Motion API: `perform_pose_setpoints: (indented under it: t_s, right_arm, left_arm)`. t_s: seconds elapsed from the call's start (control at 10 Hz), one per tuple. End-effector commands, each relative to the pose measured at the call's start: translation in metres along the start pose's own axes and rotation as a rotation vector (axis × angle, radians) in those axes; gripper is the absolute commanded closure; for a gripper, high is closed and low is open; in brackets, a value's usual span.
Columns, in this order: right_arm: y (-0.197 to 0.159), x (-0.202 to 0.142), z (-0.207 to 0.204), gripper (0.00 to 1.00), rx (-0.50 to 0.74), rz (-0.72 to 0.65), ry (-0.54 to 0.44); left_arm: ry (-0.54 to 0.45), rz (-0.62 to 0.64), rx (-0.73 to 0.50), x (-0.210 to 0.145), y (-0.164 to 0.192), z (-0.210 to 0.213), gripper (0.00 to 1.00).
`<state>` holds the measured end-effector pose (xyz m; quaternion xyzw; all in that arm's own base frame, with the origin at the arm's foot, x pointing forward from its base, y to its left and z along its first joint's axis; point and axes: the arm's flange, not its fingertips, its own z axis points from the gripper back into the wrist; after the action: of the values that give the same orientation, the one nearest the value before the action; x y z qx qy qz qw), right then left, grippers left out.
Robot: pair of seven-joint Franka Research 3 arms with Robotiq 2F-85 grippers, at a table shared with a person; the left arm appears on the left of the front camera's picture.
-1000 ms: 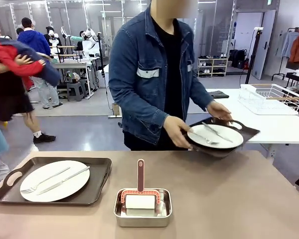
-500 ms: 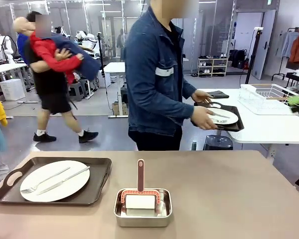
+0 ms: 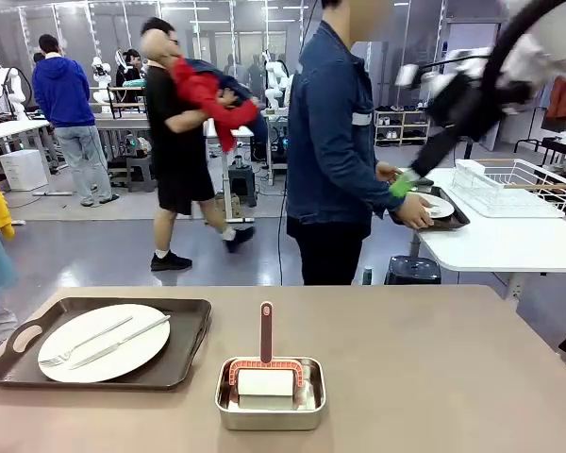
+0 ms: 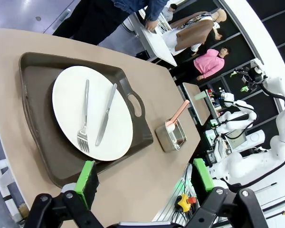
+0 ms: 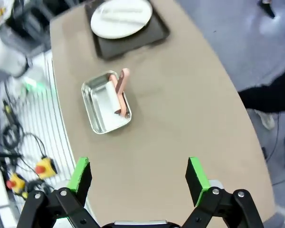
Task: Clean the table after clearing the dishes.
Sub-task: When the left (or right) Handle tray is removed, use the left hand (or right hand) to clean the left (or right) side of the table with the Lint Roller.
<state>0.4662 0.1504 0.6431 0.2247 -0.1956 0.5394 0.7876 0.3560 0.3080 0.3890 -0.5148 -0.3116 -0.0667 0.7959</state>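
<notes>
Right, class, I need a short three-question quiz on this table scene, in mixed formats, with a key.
1. Multiple choice: what lies on the round white plate on the dark brown handled tray on the beige table? A) a fork and a knife B) two spoons C) chopsticks
2. True or false: the pink-handled cleaning tool rests in the small square steel pan.
3. Fill in: the person in the blue denim jacket has a hand on another dark tray on the white table, beside the white wire ____.
Key: 1 A; 2 true; 3 rack.
</notes>
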Motion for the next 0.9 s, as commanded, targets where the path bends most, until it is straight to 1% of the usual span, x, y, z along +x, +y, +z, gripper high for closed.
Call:
perform_pose_setpoints:
  t_s: [0.0, 0.1, 0.2, 0.4, 0.6, 0.7, 0.8]
  right_arm:
    - [-0.001, 0.034, -0.039, 0.0, -0.046, 0.115, 0.094]
    - [0.016, 0.057, -0.069, 0.0, -0.03, 0.192, 0.131]
    - [0.031, 0.079, -0.102, 0.0, -0.016, 0.278, 0.193]
    - [0.046, 0.104, -0.151, 0.0, 0.003, 0.408, 0.284]
    - [0.059, 0.117, -0.184, 0.0, 0.039, 0.467, 0.323]
    - [0.063, 0.118, -0.195, 0.0, 0.043, 0.475, 0.335]
    - [0.066, 0.116, -0.198, 0.0, 0.03, 0.467, 0.344]
  left_arm:
    - [0.004, -0.002, 0.002, -0.001, -0.001, 0.002, 0.0]
    - [0.004, -0.002, 0.002, -0.001, -0.001, 0.002, 0.0]
    - [0.004, -0.002, 0.002, -0.001, -0.001, 0.002, 0.0]
    - [0.004, -0.002, 0.002, -0.001, -0.001, 0.002, 0.0]
    - [0.004, -0.002, 0.002, -0.001, -0.001, 0.002, 0.0]
    - [0.004, -0.002, 0.002, -0.001, -0.001, 0.002, 0.0]
    - [0.004, -0.002, 0.002, -0.001, -0.001, 0.002, 0.0]
